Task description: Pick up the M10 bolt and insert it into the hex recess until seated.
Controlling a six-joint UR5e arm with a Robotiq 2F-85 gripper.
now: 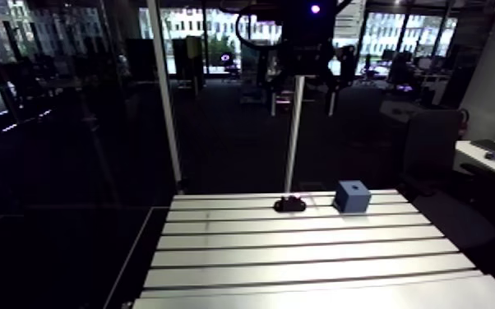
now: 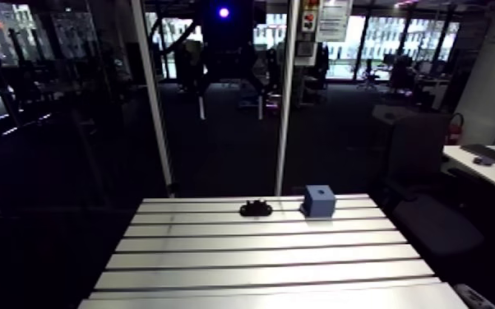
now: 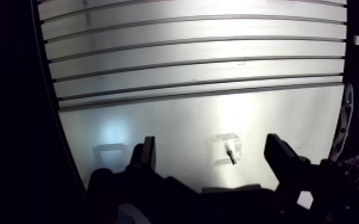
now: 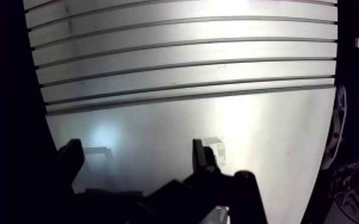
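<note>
The fingers (image 3: 277,156) are being held apart over the bench (image 3: 188,71), clamped on nothing. The M10 bolt (image 3: 232,156) is lying flat between them, not yet gripped. Grasping, lifting and seating in the hex recess are all judged outstanding.

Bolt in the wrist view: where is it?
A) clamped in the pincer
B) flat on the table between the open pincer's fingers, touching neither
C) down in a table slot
B: the bolt lies untouched on the smooth part of the table, in the gap of the open pincer.
</note>
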